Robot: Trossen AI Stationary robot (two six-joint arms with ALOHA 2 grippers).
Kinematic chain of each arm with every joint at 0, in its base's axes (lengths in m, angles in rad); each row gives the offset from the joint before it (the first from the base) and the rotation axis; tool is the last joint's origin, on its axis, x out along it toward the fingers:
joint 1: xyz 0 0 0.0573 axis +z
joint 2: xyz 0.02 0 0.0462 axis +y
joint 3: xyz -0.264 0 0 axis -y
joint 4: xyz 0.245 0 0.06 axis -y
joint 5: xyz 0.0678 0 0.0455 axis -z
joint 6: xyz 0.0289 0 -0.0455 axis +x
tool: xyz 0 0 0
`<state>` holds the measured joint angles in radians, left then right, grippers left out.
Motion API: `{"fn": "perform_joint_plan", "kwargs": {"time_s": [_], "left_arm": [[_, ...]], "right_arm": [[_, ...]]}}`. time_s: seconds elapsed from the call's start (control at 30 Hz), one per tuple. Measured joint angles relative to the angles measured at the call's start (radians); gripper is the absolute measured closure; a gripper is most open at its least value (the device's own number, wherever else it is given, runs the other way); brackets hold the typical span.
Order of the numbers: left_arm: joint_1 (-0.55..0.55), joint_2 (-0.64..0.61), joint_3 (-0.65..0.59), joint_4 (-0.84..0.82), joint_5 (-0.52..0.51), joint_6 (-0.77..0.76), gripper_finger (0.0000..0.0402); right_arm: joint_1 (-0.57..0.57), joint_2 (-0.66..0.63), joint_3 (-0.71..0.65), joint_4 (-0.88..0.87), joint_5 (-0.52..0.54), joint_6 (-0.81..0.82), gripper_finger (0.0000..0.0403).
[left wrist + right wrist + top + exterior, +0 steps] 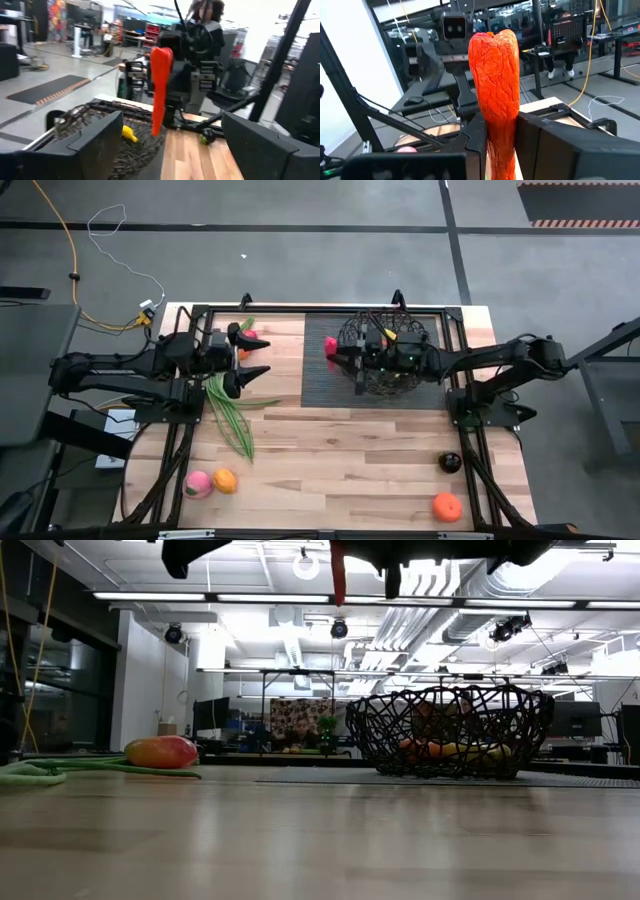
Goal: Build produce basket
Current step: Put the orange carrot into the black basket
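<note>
A round black wire basket (388, 355) stands on a dark ribbed mat (320, 385), with a yellow banana (129, 133) and other produce inside. My right gripper (344, 352) is level, high over the basket's left rim, and shut on a red chili (495, 80). To the left my left gripper (250, 355) is open and level, facing the chili with nothing between its fingers. Below it a red-green mango (162, 751) and long green stalks (230, 410) lie on the table. My right gripper pinches the chili between its two fingers (476, 140), about the middle of its length (496, 131). The fingers come level from the table's right side and lie across the chili. The chili stands upright and lifted clear, its wide end (162, 52) up and its thin tip (155, 131) hanging below the fingers.
A pink peach (197, 484) and an orange (225, 480) lie at the near left of the table. At the near right lie a dark plum (450, 462) and another orange (447, 506). Bare wood (340, 470) lies between them.
</note>
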<state>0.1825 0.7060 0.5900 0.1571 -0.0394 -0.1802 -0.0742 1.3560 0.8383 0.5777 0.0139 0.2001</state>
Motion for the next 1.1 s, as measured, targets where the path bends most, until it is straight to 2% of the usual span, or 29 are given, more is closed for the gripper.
{"fn": "perform_joint_plan", "kwargs": {"time_s": [0.7, 0.8, 0.87, 0.97, 1.1], "left_arm": [[0.000, 0.004, 0.001, 0.029, -0.002, 0.016, 0.0076], [0.000, 0.004, 0.001, 0.028, -0.010, 0.016, 0.0076], [0.000, 0.004, 0.001, 0.028, -0.010, 0.016, 0.0076], [0.000, 0.001, 0.001, 0.027, -0.012, 0.016, 0.0076], [0.000, 0.001, 0.001, 0.027, -0.025, 0.016, 0.0076]], "right_arm": [[0.000, 0.000, -0.002, -0.013, -0.002, -0.026, 0.0354], [0.000, -0.001, -0.002, -0.017, 0.043, -0.023, 0.0354], [-0.003, -0.007, 0.013, -0.102, 0.148, 0.024, 0.0354], [-0.044, -0.013, 0.095, -0.404, 0.281, 0.199, 0.0354], [-0.141, -0.004, 0.185, -0.800, 0.323, 0.491, 0.0354]]}}
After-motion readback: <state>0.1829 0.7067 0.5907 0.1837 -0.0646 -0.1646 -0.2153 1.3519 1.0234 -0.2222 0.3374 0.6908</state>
